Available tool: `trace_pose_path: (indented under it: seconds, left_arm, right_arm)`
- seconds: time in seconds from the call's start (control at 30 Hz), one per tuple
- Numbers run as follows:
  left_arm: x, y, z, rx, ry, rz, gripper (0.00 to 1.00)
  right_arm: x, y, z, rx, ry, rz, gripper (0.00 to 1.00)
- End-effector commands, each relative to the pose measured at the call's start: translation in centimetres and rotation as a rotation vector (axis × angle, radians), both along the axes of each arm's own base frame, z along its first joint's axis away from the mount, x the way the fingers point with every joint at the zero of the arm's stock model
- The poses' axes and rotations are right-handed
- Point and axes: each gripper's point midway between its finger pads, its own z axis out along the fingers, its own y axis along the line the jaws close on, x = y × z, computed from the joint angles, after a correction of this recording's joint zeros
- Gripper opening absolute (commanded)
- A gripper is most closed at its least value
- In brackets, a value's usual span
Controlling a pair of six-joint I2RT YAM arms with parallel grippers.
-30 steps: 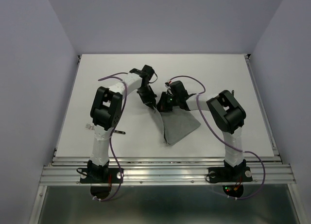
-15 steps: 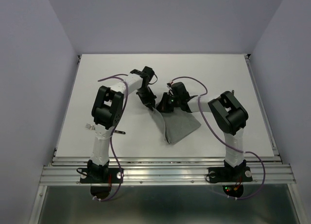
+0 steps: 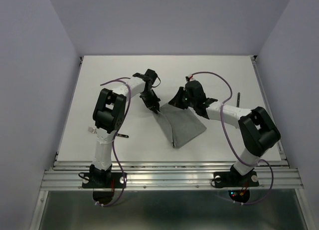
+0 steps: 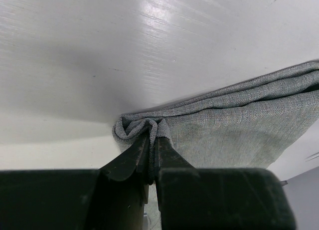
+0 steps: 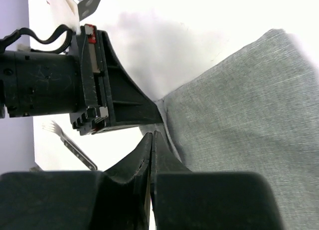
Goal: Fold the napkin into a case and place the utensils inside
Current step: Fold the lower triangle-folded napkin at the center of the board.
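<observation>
Shifted rightward since last frame: my right claw (image 3: 176,100), closed tight, nothing in it. My left claw (image 4: 152,137) nips napkin (image 3: 185,124) corner (bunched). Cloth light, limp: grip corners.

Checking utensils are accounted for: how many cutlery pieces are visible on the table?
2. A fork lies at the left, partly under the left arm; a slim dark piece lies at the right, beyond the right arm. More may be hidden under the napkin.
</observation>
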Motion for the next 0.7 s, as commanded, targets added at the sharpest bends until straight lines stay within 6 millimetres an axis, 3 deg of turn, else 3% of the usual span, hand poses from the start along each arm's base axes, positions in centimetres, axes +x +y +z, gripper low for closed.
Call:
trace_pose_path:
  seconds: [0.0, 0.07, 0.1, 0.13, 0.17, 0.23, 0.33, 0.43, 0.67]
  left_arm:
    - [-1.1, 1.6, -3.4, 0.105, 0.036, -0.002, 0.03]
    - [-1.1, 1.6, -3.3, 0.099, 0.040, -0.002, 0.04]
    - [-1.1, 1.5, -3.3, 0.098, 0.042, -0.004, 0.03]
    - [-1.1, 1.5, -3.3, 0.096, 0.041, -0.005, 0.03]
    - [-1.1, 1.5, -3.2, 0.095, 0.039, -0.007, 0.03]
    - [-1.1, 1.5, -3.1, 0.096, 0.037, -0.005, 0.03]
    - [-1.2, 1.6, -3.2, 0.101, 0.038, -0.003, 0.03]
    - [-1.3, 1.7, -3.3, 0.104, 0.041, 0.000, 0.03]
    - [-1.1, 1.6, -3.4, 0.105, 0.042, 0.000, 0.03]
  right_arm:
    - [0.2, -1.0, 0.4, -0.067, -0.015, 0.019, 0.01]
    - [-1.2, -0.8, 0.8, -0.100, -0.020, 0.083, 0.01]
    - [-2.5, -0.9, 1.7, -0.111, -0.031, 0.119, 0.07]
    - [-3.1, -1.2, 0.9, -0.124, -0.009, 0.134, 0.07]
    - [-4.5, -1.2, 1.4, -0.118, -0.012, 0.162, 0.30]
    - [-6.8, -1.5, 1.0, -0.115, 0.036, 0.226, 0.53]
    - [-10.5, -1.1, 0.3, -0.138, 0.082, 0.311, 0.69]
    - [-13.2, -0.4, -0.9, -0.159, 0.126, 0.370, 0.78]
    - [-16.1, 0.5, -4.0, -0.192, 0.204, 0.411, 0.79]
